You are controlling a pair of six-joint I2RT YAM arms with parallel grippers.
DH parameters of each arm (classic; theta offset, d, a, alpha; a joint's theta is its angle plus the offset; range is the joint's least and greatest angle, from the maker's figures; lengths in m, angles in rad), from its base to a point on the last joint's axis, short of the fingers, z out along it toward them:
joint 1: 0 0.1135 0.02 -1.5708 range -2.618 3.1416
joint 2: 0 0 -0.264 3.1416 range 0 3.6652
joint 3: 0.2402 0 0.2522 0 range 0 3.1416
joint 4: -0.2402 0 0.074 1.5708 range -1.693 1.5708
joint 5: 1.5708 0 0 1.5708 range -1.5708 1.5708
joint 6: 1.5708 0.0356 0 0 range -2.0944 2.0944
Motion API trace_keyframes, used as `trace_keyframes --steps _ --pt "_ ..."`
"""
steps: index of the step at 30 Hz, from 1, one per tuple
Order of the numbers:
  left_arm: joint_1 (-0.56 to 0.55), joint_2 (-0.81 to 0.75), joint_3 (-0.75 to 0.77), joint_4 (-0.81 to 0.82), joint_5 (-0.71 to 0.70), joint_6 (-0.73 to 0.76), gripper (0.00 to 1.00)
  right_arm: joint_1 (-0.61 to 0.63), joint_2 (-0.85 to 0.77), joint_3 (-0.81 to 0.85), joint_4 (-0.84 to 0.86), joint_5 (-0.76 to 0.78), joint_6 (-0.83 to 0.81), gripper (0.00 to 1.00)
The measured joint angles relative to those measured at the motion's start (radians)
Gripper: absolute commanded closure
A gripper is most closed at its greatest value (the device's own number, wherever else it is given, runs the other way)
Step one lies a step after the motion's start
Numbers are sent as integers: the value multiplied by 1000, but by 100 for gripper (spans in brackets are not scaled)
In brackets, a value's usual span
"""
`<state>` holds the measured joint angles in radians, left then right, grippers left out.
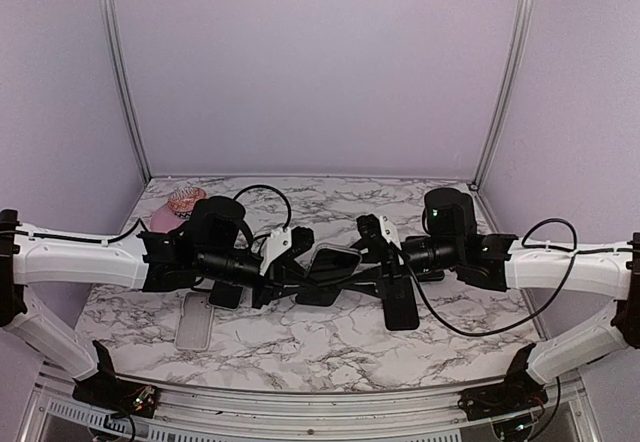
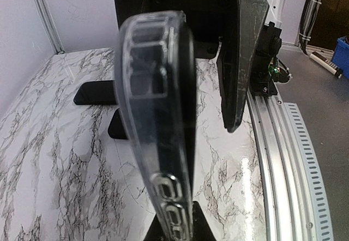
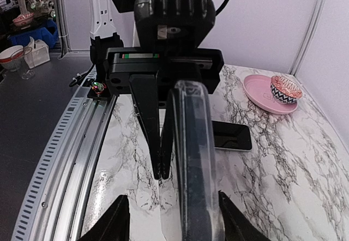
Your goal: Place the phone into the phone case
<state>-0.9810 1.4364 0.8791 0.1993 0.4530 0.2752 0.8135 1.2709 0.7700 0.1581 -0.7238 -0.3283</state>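
A clear phone case (image 1: 331, 260) with a dark phone against its inner face is held above the table's middle, between both arms. In the left wrist view the case (image 2: 155, 115) stands edge-on, with the phone (image 2: 185, 104) along its right side. My left gripper (image 2: 180, 227) is shut on the case's lower end; it also shows in the top view (image 1: 290, 267). My right gripper (image 3: 175, 222) is open, and the case (image 3: 193, 159) passes between its spread fingers (image 3: 117, 222), close to the right one. It also shows in the top view (image 1: 368, 252). I cannot tell how deep the phone sits.
A black phone (image 1: 400, 302) lies on the marble table (image 1: 300, 347) below the right gripper. Another black phone (image 3: 232, 136) lies under the left arm. A grey flat phone-like slab (image 1: 193, 320) lies front left. A pink plate (image 3: 267, 95) with a patterned bowl (image 3: 286, 89) stands back left.
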Motion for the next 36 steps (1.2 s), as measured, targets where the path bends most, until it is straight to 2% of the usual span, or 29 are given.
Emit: trace_keyframes --steps 6,7,10,12,15,18,19,20,21,24,28,31,34,36 --pt "2 -3 -45 105 22 -97 100 0 23 -6 55 -4 55 53" --pt "3 -7 -65 141 30 -128 100 0 23 -13 79 -3 71 56" --pt "13 -11 -116 264 67 -256 100 0 23 -53 166 6 137 75" --pt "19 -10 -126 325 93 -331 100 1 23 -75 203 16 178 83" --pt "32 -5 -129 409 132 -415 100 2 22 -87 259 3 244 91" --pt "42 2 -137 462 163 -425 100 2 21 -86 280 -31 327 98" --pt "42 3 -140 472 171 -436 90 2 21 -86 282 -38 340 99" --pt "42 5 -142 480 176 -447 74 2 21 -84 281 -45 350 100" --pt "44 8 -142 486 180 -459 65 2 21 -80 275 -48 359 100" --pt "60 16 -142 536 167 -540 60 1 27 -58 225 -46 350 100" --pt "92 16 -159 605 159 -605 40 -7 35 -47 139 -38 362 100" --pt "106 36 -181 623 194 -613 34 -12 23 -50 121 -32 382 100" --pt "82 79 -187 627 216 -584 36 -13 -10 -51 139 -28 398 100" --pt "52 92 -204 626 219 -552 52 -13 -29 -51 166 -27 407 100"
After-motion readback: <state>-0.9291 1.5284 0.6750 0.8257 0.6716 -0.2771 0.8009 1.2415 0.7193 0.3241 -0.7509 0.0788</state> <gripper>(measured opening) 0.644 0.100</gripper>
